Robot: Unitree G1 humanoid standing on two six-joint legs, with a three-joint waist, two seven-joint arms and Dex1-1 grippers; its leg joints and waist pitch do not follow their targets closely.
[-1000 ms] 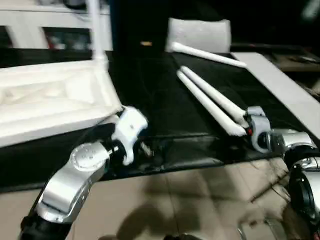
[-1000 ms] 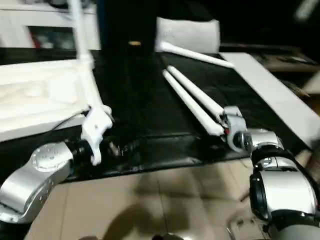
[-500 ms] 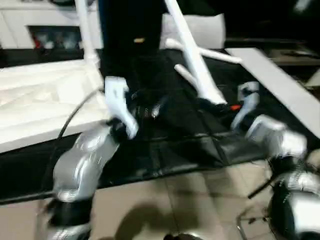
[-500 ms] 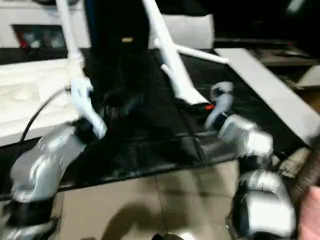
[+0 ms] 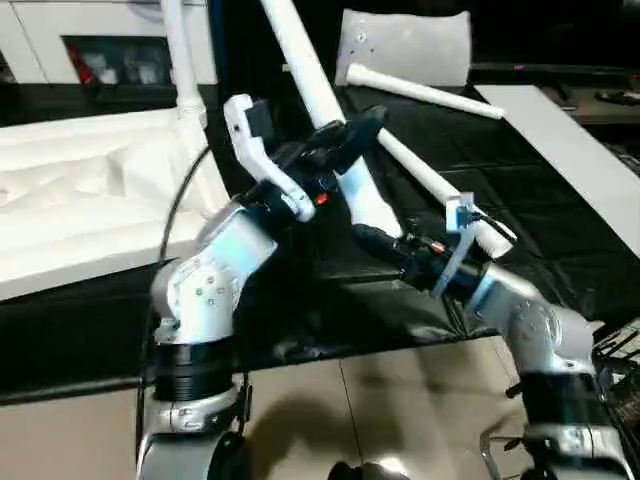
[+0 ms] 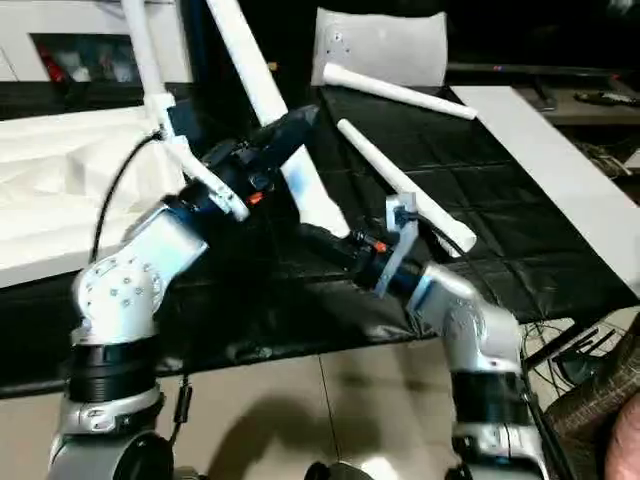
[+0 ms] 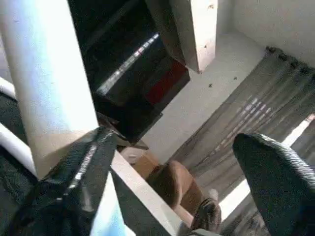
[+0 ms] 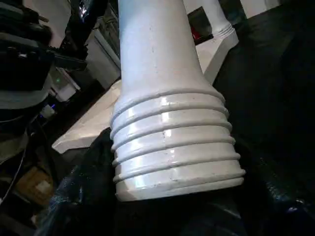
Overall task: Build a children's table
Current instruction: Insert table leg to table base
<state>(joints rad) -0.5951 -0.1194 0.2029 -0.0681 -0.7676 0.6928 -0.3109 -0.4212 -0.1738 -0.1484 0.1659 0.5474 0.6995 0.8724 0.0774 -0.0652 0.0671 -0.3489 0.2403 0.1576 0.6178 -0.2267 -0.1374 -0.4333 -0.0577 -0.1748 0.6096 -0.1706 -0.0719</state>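
The white tabletop (image 5: pixel 80 190) lies underside up at the left on the black cover. One white leg (image 5: pixel 178 55) stands upright in its far right corner socket. My right gripper (image 5: pixel 378 238) is shut on the threaded thick end (image 8: pixel 172 152) of a second leg (image 5: pixel 318 95), which slants up and away. My left gripper (image 5: pixel 345 145) is raised to that leg's middle and stands open, with one finger (image 7: pixel 83 172) against the leg. A third leg (image 5: pixel 440 195) lies on the cover just right of the grippers. Another leg (image 5: pixel 425 92) lies farther back.
A white pillow-like slab (image 5: pixel 405 45) leans at the back. A long white board (image 5: pixel 565 150) runs along the right side. A white cabinet (image 5: pixel 100 50) with dark compartments stands behind the tabletop. Beige floor tiles (image 5: pixel 380 420) lie in front of the low black surface.
My right gripper has lifted one of the two lying legs by its thick end and tipped it up. My left arm has swung up from the table edge to that leg.
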